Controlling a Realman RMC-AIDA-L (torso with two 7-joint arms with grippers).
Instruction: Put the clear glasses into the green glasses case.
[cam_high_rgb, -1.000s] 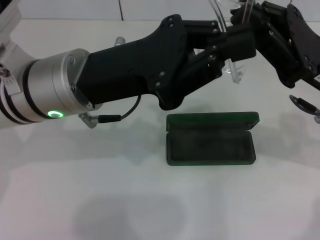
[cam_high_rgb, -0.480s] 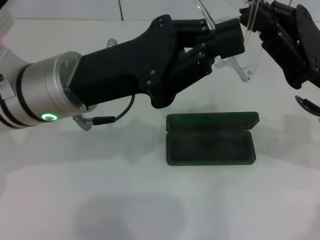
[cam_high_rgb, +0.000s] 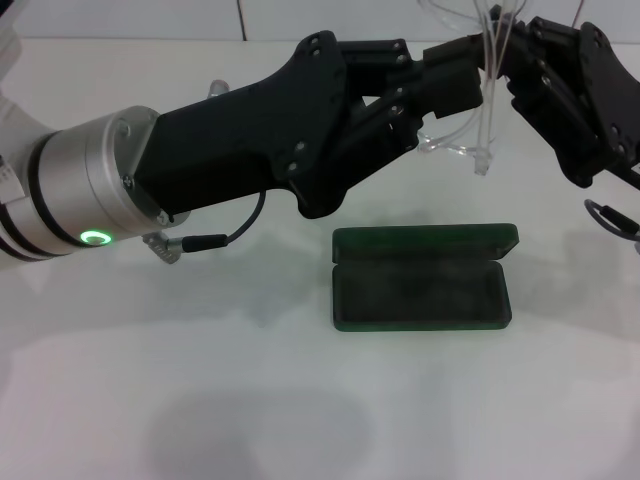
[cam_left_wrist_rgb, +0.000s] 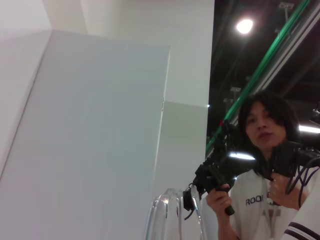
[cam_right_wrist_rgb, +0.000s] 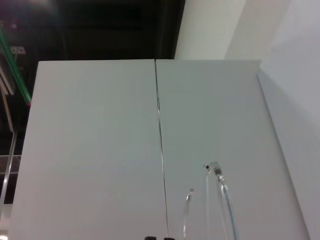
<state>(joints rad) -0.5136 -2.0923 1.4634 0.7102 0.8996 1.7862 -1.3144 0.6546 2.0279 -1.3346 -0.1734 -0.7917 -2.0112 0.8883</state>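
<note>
The clear glasses (cam_high_rgb: 487, 95) hang in the air above the far side of the table, their thin arms pointing down. My left gripper (cam_high_rgb: 462, 78) reaches in from the left and is shut on them. From the right, my right gripper (cam_high_rgb: 503, 45) is shut on their upper part. The green glasses case (cam_high_rgb: 420, 292) lies open on the white table just below and nearer to me, lid tilted back, nothing inside. A curved piece of the clear glasses (cam_left_wrist_rgb: 166, 216) shows in the left wrist view, and thin clear arms (cam_right_wrist_rgb: 222, 197) in the right wrist view.
The white table (cam_high_rgb: 300, 400) spreads out in front of the case. A black cable (cam_high_rgb: 215, 238) hangs under my left forearm. A dark loop (cam_high_rgb: 610, 215) juts in at the right edge. White wall panels (cam_right_wrist_rgb: 150, 140) stand behind the table.
The glasses are still between the grippers, and the arms still hang downward. The right gripper has stayed about where it was. The case has not moved.
</note>
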